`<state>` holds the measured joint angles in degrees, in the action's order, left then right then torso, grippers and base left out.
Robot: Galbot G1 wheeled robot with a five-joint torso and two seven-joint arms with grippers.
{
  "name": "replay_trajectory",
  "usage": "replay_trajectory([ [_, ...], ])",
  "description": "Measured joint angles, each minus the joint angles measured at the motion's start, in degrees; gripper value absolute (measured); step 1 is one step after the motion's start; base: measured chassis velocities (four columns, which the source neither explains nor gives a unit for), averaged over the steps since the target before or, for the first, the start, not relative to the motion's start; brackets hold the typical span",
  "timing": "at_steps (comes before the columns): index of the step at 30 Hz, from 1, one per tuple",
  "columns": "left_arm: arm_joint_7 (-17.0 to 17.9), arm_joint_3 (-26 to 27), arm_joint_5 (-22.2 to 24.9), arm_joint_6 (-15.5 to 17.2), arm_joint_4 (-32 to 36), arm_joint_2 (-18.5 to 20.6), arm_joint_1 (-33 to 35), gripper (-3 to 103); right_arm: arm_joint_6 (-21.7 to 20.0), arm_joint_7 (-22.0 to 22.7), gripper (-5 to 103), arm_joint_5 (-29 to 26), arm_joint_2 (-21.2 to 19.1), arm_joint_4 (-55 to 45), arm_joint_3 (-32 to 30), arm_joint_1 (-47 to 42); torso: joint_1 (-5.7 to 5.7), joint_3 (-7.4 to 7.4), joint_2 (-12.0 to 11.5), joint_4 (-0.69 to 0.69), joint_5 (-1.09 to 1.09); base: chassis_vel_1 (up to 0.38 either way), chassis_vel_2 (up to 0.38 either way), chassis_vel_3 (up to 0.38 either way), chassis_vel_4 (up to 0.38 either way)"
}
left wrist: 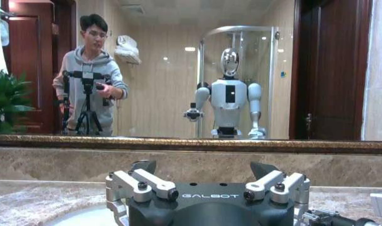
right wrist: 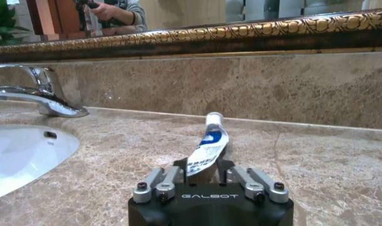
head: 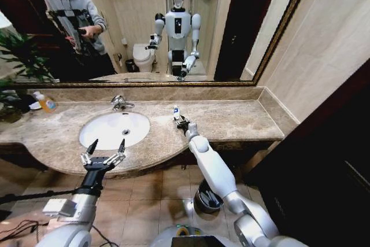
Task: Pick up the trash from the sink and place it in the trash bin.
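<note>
The sink (head: 104,134) is a white oval basin set in beige marble, with a chrome tap (head: 120,103) behind it. My right gripper (head: 181,121) hovers over the counter just right of the basin, closing on a piece of trash, a white tube with blue print (head: 176,111). In the right wrist view the tube (right wrist: 207,143) stands up from between the fingers of the right gripper (right wrist: 207,167). My left gripper (head: 104,153) is open at the basin's front rim, holding nothing. The trash bin (head: 207,196) stands on the floor under the counter, partly behind my right arm.
A clear bottle of orange liquid (head: 46,103) and a green plant (head: 14,62) sit at the counter's left end. A gold-framed mirror (head: 144,27) runs along the back wall. A dark wall closes off the right side.
</note>
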<state>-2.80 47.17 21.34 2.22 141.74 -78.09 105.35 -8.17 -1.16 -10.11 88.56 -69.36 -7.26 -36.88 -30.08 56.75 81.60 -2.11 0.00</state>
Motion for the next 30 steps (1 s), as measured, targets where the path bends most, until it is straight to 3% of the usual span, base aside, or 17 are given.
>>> replay_trajectory([
  [2,0.0,0.0,0.0,0.0,0.0,0.0,0.0,100,-0.01,-0.04,30,-0.01,-0.02,-0.05,0.0,-0.02,0.0,0.0,0.0,0.0,0.0,0.0,0.0,0.0,0.0],
  [5,0.0,0.0,0.0,0.0,0.0,0.0,0.0,100,-0.03,-0.06,14,-0.07,-0.05,-0.2,-0.03,-0.05,0.0,0.0,0.0,0.0,0.0,0.0,0.0,0.0,0.0],
  [7,0.0,0.0,0.0,0.0,0.0,0.0,0.0,100,-0.03,-0.07,14,-0.08,-0.05,-0.22,-0.04,-0.05,0.0,0.0,0.0,0.0,0.0,0.0,0.0,0.0,0.0],
  [8,0.0,0.0,0.0,0.0,0.0,0.0,0.0,100,-0.02,-0.07,3,-0.14,-0.1,-0.33,-0.1,-0.06,0.0,0.0,0.0,0.0,0.0,0.0,0.0,0.0,0.0],
  [11,0.0,0.0,0.0,0.0,0.0,0.0,0.0,100,0.01,-0.03,1,-0.3,-0.29,-0.66,-0.16,-0.16,0.0,0.0,0.0,0.0,0.0,0.0,0.0,0.0,0.0],
  [23,0.0,0.0,0.0,0.0,0.0,0.0,0.0,100,-1.42,0.11,0,-4.09,-5.03,-10.09,-1.45,-3.79,0.0,0.0,0.0,-0.01,0.0,0.0,0.0,0.0,0.0],
  [30,-0.02,0.0,0.0,0.0,0.0,0.0,0.0,100,-0.49,-0.21,0,-4.82,-11.55,-19.93,-5.91,-10.72,0.0,0.0,0.0,0.0,0.02,0.0,0.0,0.0,0.0],
])
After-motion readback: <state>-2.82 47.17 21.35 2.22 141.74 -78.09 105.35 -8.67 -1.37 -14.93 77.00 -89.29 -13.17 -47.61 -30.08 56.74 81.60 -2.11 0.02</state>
